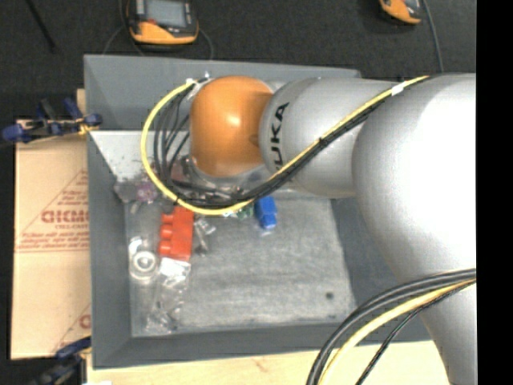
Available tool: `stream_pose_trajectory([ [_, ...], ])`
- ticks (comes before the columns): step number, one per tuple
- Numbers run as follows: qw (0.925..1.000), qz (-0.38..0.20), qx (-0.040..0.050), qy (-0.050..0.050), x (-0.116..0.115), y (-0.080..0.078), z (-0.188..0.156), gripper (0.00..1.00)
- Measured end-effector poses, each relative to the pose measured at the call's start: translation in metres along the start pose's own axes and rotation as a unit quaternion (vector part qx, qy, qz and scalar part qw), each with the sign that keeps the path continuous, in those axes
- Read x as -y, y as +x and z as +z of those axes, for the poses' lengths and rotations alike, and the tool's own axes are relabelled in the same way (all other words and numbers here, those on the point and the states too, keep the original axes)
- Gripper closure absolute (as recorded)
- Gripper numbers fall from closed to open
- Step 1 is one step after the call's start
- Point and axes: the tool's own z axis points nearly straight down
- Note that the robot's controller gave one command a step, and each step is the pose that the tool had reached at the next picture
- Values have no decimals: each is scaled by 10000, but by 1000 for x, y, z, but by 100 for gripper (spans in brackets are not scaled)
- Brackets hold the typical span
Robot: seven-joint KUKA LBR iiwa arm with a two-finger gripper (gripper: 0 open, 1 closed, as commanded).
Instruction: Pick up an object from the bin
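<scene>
My gripper point(207, 188) shows as a dark metal body just under the arm's orange cover, low over the bin's upper left part. Directly below it lies a red ribbed plastic block point(175, 235), with a small grey piece point(203, 228) at its right side. A blue plastic piece point(265, 213) lies to the right, beside a bit of green point(239, 212) that is half hidden under the cables. None of these things is visibly held.
A clear round piece with a white ring point(143, 261) and crumpled clear plastic point(164, 305) lie along the bin's left wall. A pale purple see-through piece point(138, 191) sits in the upper left corner. The arm covers the bin's back and right.
</scene>
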Motion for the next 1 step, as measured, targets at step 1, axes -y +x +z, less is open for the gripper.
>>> stream_pose_trajectory([
  [1, 9845, -1754, -23, -16, -5, 9, -2, 0],
])
